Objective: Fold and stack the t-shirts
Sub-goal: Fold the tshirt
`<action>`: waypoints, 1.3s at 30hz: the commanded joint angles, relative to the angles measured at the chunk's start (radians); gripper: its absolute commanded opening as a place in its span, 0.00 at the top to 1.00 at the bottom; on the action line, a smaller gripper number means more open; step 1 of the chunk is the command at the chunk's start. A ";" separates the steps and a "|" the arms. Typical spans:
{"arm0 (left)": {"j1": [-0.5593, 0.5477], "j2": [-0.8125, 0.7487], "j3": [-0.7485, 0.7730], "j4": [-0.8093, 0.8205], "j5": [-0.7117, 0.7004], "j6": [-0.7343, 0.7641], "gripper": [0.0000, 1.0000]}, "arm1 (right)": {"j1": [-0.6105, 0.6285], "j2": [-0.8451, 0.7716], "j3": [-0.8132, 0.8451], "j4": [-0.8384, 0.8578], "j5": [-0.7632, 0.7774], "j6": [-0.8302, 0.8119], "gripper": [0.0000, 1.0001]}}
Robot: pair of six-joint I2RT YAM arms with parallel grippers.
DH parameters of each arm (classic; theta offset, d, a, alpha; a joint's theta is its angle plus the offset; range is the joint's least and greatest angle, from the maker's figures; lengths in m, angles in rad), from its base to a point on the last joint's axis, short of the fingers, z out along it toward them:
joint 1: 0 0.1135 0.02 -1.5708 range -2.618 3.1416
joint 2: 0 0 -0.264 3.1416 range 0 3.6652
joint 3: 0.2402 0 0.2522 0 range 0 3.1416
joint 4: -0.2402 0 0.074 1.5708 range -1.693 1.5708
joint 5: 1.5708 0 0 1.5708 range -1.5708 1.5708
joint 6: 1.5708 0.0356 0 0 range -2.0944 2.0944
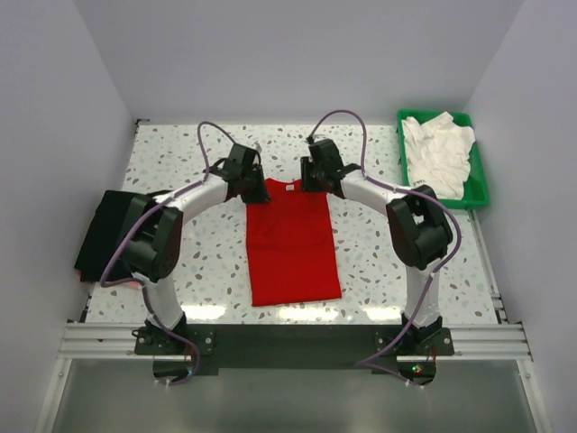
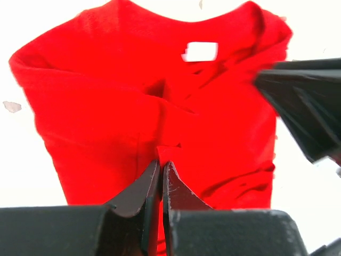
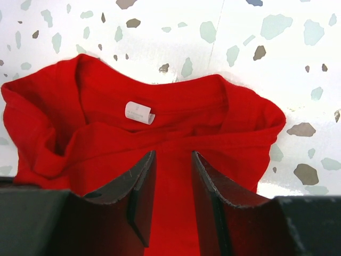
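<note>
The red t-shirt (image 1: 290, 239) lies on the table as a long narrow strip, collar at the far end. My left gripper (image 1: 253, 187) is at the collar's left corner; in the left wrist view (image 2: 161, 162) its jaws are shut, pinching a small fold of red cloth (image 2: 106, 106). My right gripper (image 1: 315, 178) is at the collar's right corner; its jaws (image 3: 173, 156) stand open just above the red cloth (image 3: 176, 213), gripping nothing. The white neck label (image 3: 138, 112) shows inside the collar. A black t-shirt (image 1: 101, 233) lies at the table's left edge.
A green plastic tray (image 1: 482, 185) at the back right holds crumpled white t-shirts (image 1: 437, 152). The speckled table (image 1: 379, 262) ends at a dark rail in front, with white walls close on three sides. The right gripper's black body (image 2: 306, 112) shows in the left wrist view.
</note>
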 commanded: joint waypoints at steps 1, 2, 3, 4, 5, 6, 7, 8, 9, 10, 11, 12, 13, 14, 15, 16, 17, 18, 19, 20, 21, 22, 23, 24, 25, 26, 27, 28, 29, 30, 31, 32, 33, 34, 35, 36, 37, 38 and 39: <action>-0.006 -0.096 -0.023 0.067 0.044 0.013 0.92 | -0.005 -0.039 0.005 -0.004 0.015 -0.010 0.64; -0.006 -0.097 -0.028 0.066 0.036 0.013 0.90 | -0.005 -0.038 0.007 -0.004 0.010 -0.006 0.64; -0.006 -0.097 -0.028 0.062 0.030 0.014 0.89 | -0.005 -0.038 0.008 -0.004 0.007 -0.006 0.64; -0.005 -0.090 -0.028 0.055 0.027 0.014 0.89 | -0.005 -0.036 0.008 -0.004 0.006 -0.004 0.64; -0.006 -0.088 -0.029 0.055 0.024 0.016 0.87 | -0.005 -0.035 0.008 -0.004 0.002 -0.004 0.64; -0.006 -0.084 -0.031 0.053 0.024 0.016 0.85 | -0.005 -0.035 0.007 -0.004 -0.002 -0.003 0.64; -0.006 -0.080 -0.033 0.058 0.024 0.014 0.84 | -0.005 -0.036 0.005 -0.004 -0.001 -0.004 0.64; -0.006 -0.076 -0.037 0.061 0.025 0.011 0.82 | -0.005 -0.036 0.005 -0.007 -0.001 -0.006 0.64; -0.006 -0.074 -0.037 0.062 0.028 0.010 0.79 | -0.005 -0.038 0.004 -0.010 -0.001 -0.006 0.64; -0.006 -0.070 -0.037 0.064 0.027 0.010 0.77 | -0.005 -0.038 0.002 -0.008 0.002 -0.007 0.64; -0.006 -0.068 -0.037 0.062 0.027 0.010 0.75 | -0.005 -0.039 0.001 -0.008 0.004 -0.009 0.63; -0.006 -0.065 -0.037 0.064 0.030 0.010 0.71 | -0.004 -0.042 -0.001 -0.010 0.004 -0.010 0.63; -0.006 -0.061 -0.037 0.061 0.028 0.010 0.71 | -0.005 -0.041 -0.001 -0.013 0.004 -0.010 0.63; -0.006 -0.057 -0.040 0.058 0.027 0.010 0.71 | -0.007 -0.042 -0.001 -0.011 0.004 -0.012 0.63; -0.006 -0.056 -0.042 0.059 0.028 0.008 0.71 | -0.005 -0.042 -0.002 -0.011 0.005 -0.014 0.63; -0.005 -0.051 -0.043 0.059 0.027 0.008 0.71 | -0.005 -0.042 -0.002 -0.013 0.006 -0.014 0.63; -0.006 -0.050 -0.048 0.059 0.025 0.007 0.71 | -0.007 -0.042 -0.002 -0.013 0.004 -0.012 0.63; -0.006 -0.047 -0.049 0.059 0.025 0.008 0.71 | -0.004 -0.044 -0.002 -0.011 0.004 -0.012 0.63; -0.006 -0.044 -0.052 0.062 0.022 0.007 0.71 | -0.004 -0.042 -0.002 -0.013 0.004 -0.012 0.63; -0.006 -0.044 -0.052 0.062 0.017 0.007 0.71 | -0.005 -0.042 -0.002 -0.011 0.002 -0.012 0.63; -0.006 -0.041 -0.052 0.062 0.016 0.008 0.71 | -0.005 -0.042 -0.002 -0.011 0.001 -0.012 0.63; -0.006 -0.031 -0.051 0.062 0.011 0.008 0.71 | -0.005 -0.042 -0.001 -0.011 0.001 -0.012 0.63; -0.006 -0.030 -0.045 0.061 0.005 0.010 0.71 | -0.005 -0.041 0.001 -0.011 -0.002 -0.010 0.63; -0.006 -0.024 -0.040 0.059 0.004 0.008 0.71 | -0.007 -0.039 0.001 -0.011 -0.004 -0.012 0.63; -0.006 -0.013 -0.036 0.056 0.001 0.008 0.71 | -0.004 -0.039 0.002 -0.013 -0.007 -0.010 0.63; -0.006 -0.004 -0.025 0.053 0.002 0.011 0.72 | -0.005 -0.039 0.002 -0.013 -0.005 -0.012 0.63; -0.006 0.002 -0.019 0.049 -0.004 0.011 0.72 | -0.005 -0.039 0.002 -0.015 -0.005 -0.010 0.63; -0.006 0.013 -0.014 0.044 -0.007 0.011 0.72 | -0.004 -0.041 0.002 -0.015 -0.002 -0.012 0.63; -0.006 0.016 -0.007 0.043 -0.009 0.013 0.72 | -0.005 -0.042 0.002 -0.015 -0.002 -0.015 0.63; -0.006 0.018 -0.003 0.039 -0.009 0.011 0.75 | -0.005 -0.042 0.004 -0.016 -0.004 -0.017 0.63; -0.006 0.018 -0.003 0.042 -0.009 0.011 0.77 | -0.005 -0.039 0.005 -0.019 -0.002 -0.015 0.63; -0.006 0.015 -0.003 0.043 -0.009 0.008 0.83 | -0.005 -0.039 0.007 -0.019 -0.002 -0.017 0.63; -0.006 0.002 -0.005 0.043 -0.010 0.007 0.87 | -0.005 -0.039 0.007 -0.019 -0.001 -0.018 0.63; -0.006 -0.004 -0.011 0.043 -0.009 0.007 0.90 | -0.005 -0.038 0.007 -0.019 -0.001 -0.018 0.63; -0.006 -0.013 -0.014 0.044 -0.009 0.007 0.95 | -0.007 -0.038 0.008 -0.021 -0.001 -0.020 0.63; -0.006 -0.033 -0.016 0.044 -0.009 0.007 0.98 | -0.005 -0.035 0.008 -0.021 0.001 -0.020 0.63; -0.006 -0.044 -0.025 0.044 -0.009 0.005 1.00 | -0.005 -0.033 0.008 -0.024 0.001 -0.020 0.63; -0.006 -0.054 -0.029 0.046 -0.001 0.007 1.00 | -0.005 -0.030 0.008 -0.022 0.001 -0.021 0.63; -0.006 -0.077 -0.036 0.050 -0.001 0.005 1.00 | -0.007 -0.032 0.008 -0.024 -0.001 -0.020 0.63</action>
